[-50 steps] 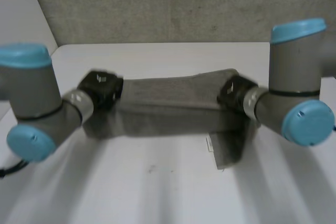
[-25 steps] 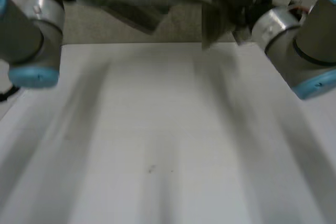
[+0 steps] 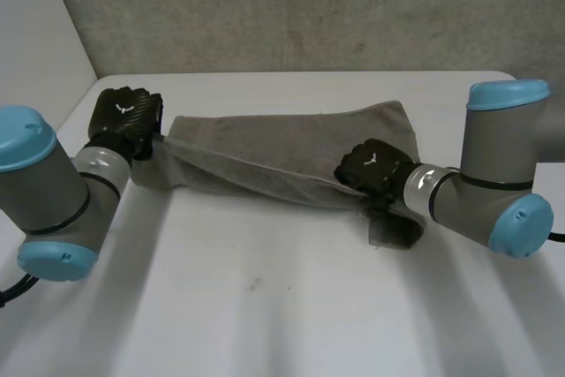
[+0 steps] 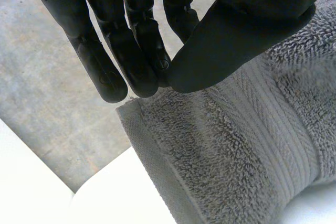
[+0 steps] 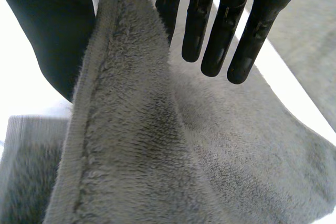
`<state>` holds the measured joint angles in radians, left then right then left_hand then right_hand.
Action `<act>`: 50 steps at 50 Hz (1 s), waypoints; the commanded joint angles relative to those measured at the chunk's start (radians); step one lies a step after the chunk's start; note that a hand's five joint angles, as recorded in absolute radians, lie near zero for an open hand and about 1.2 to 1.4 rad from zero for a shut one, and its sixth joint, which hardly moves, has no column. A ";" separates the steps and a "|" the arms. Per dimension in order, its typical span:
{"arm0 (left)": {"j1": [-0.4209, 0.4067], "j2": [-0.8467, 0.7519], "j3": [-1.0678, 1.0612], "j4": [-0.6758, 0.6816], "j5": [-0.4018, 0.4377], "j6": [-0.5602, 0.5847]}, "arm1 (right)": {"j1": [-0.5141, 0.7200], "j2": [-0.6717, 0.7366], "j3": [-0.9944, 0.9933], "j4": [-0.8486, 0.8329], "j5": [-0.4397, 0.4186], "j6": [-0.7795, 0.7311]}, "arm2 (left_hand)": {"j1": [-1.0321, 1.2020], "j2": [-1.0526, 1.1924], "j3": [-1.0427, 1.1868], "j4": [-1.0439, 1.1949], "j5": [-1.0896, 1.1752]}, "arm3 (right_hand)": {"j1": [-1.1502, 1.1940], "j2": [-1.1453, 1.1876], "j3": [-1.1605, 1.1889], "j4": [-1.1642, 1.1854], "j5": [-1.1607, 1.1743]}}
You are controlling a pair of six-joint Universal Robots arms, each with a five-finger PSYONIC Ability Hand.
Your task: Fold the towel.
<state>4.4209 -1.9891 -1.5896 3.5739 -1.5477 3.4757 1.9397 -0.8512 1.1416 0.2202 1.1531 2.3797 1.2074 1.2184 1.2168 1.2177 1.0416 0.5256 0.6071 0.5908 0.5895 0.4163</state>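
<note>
Locate the grey towel [image 3: 265, 158] on the white table [image 3: 265, 306]. It runs across the far half of the table as a long, loosely twisted band, stretched between the two arms. A rough grey wall [image 3: 309, 6] stands behind the table.

Check the left robot hand [image 3: 128, 119] at the left end of the towel. In the left wrist view, its thumb [image 4: 247, 24] presses a corner of the towel [image 4: 236, 145] against the fingers [image 4: 134, 61]. This robot hand is grasping the towel. The woven border band and the hem run away from the fingertips.

Check the right robot hand [image 3: 372, 165] near the right end of the towel, on its near edge. In the right wrist view, the hemmed edge of the towel [image 5: 157, 145] rises between the thumb [image 5: 47, 40] and the straight fingers [image 5: 210, 30]. This robot hand is pinching the towel as well.

In the head view, a short tail of the towel lies on the table just past the right robot hand, on the near side. A wider part spreads out on its far side. You cannot tell whether the middle of the band rests on the table or hangs just above it.
</note>
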 commanded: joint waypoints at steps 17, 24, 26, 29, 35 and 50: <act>0.026 0.059 -0.032 -0.001 0.001 -0.007 | -0.168 -0.256 0.500 -0.291 0.165 0.757 | 0.189 0.178 0.180 0.179 0.180 | -0.127 -0.208 -0.192 -0.190 -0.192; 0.025 0.058 -0.038 -0.001 0.001 -0.007 | -0.163 -0.249 0.556 -0.375 0.169 0.867 | 0.189 0.178 0.180 0.179 0.180 | -0.121 -0.202 -0.186 -0.184 -0.186; 0.025 0.058 -0.039 -0.001 0.001 -0.007 | -0.159 -0.244 0.560 -0.381 0.168 0.887 | 0.189 0.178 0.180 0.179 0.180 | -0.121 -0.202 -0.186 -0.184 -0.186; 0.025 0.058 -0.039 -0.001 0.001 -0.007 | -0.151 -0.233 0.561 -0.393 0.174 0.901 | 0.189 0.178 0.180 0.179 0.180 | -0.118 -0.199 -0.183 -0.182 -0.183; 0.026 0.058 -0.044 -0.001 0.001 -0.007 | -0.145 -0.210 0.570 -0.465 0.261 0.900 | 0.189 0.178 0.180 0.179 0.180 | 0.011 -0.070 -0.054 -0.053 -0.054; 0.023 0.072 -0.049 -0.014 -0.005 -0.007 | -0.159 -0.204 0.544 -0.541 0.300 0.888 | 0.189 0.178 0.180 0.179 0.180 | 0.871 0.789 0.805 0.807 0.805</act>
<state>4.4456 -1.9291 -1.6369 3.5695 -1.5485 3.4683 1.7923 -1.0165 1.6862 -0.2861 1.4506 3.2711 1.2074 1.2184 1.2168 1.2178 1.0415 0.8983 1.0541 1.0483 1.0372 0.8173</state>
